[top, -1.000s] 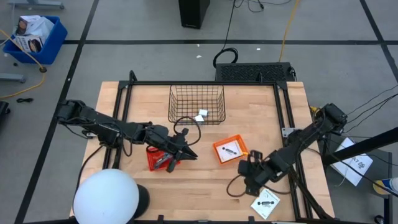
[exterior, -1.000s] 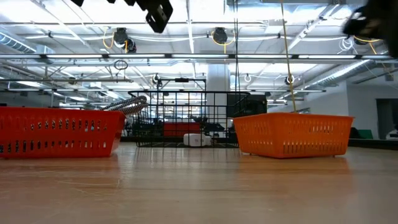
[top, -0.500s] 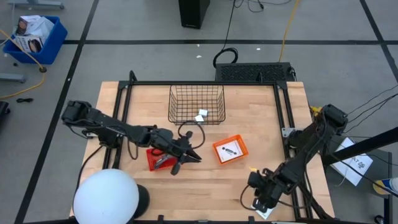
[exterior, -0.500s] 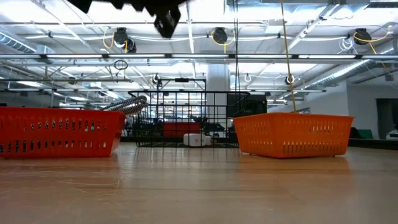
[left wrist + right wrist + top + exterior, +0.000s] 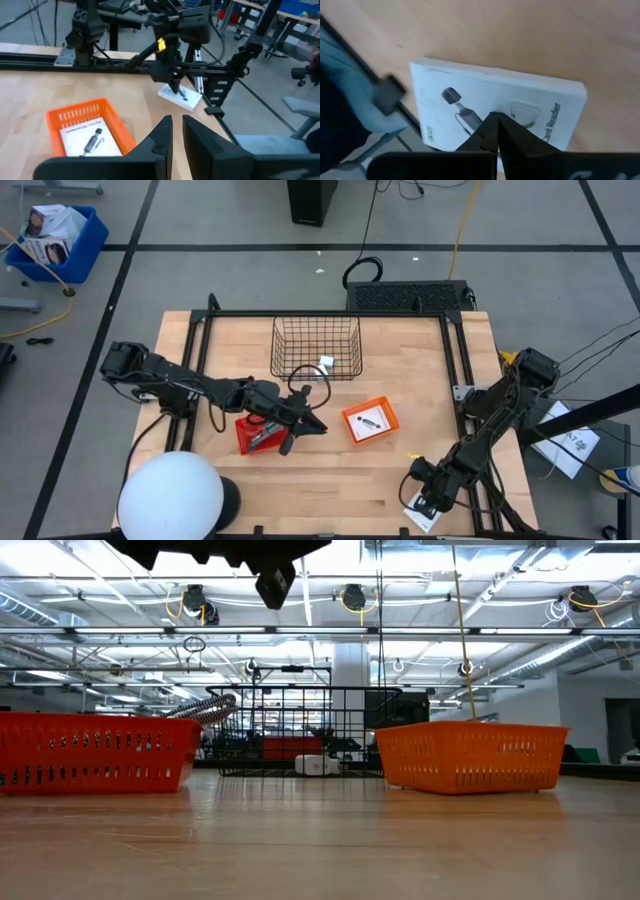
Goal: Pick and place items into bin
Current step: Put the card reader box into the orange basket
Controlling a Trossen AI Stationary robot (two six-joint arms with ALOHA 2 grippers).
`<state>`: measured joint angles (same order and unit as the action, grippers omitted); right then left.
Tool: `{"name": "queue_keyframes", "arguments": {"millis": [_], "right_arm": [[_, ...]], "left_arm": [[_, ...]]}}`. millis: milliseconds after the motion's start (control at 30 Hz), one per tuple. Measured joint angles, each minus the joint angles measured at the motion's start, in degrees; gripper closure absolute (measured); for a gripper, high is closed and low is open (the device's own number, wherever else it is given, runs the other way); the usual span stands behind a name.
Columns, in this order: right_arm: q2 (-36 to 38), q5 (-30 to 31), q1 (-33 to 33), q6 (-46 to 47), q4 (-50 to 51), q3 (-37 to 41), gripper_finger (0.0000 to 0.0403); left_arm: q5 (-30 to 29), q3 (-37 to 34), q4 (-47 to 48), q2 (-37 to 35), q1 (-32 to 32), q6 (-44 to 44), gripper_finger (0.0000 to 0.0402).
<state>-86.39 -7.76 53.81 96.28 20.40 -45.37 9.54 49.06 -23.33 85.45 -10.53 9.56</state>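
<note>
Over the last second the right gripper (image 5: 425,505) has swung away from the table's middle to the near right corner and now hangs right over the white box (image 5: 418,515) lying there, its fingers pressed together with the tips at the box's face in the right wrist view (image 5: 496,125); whether they touch it cannot be told. That suggests this box is the next item to be picked, and a shallow box flush on wood will likely be awkward to get under. The left gripper (image 5: 305,427) has shifted slightly toward the table's centre and hovers beside the red tray (image 5: 245,438), fingers nearly shut with a thin gap and holding nothing (image 5: 175,135). The black wire basket (image 5: 316,347) is an open grid at the far side of the table, with two small white cubes (image 5: 323,365) at its near edge. The orange tray (image 5: 370,421) is perforated plastic and carries another white item with a small dark part (image 5: 92,140). The grey-blue plier-like tool (image 5: 262,438) lies in the red tray. The corner box looks glossy, printed with a dark slim part and grey lettering. The table (image 5: 330,480) is pale wood planking
</note>
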Motion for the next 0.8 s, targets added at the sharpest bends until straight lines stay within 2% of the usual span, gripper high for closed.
{"name": "queue_keyframes", "arguments": {"millis": [233,600,800], "right_arm": [[0.3,0.5,-0.6,-1.0,-4.4,3.7,0.0403],[0.0,10.2,-5.6,-19.1,-9.4,4.4,0.0403],[0.0,12.6,-8.9,-28.5,-10.1,4.4,0.0403]], "left_arm": [[0.1,0.0,1.0,0.0,0.0,2.1,0.0355],[1.4,0.0,1.8,0.0,-0.1,3.3,0.0355],[1.2,0.0,2.2,0.0,-0.1,3.1,0.0355]]}}
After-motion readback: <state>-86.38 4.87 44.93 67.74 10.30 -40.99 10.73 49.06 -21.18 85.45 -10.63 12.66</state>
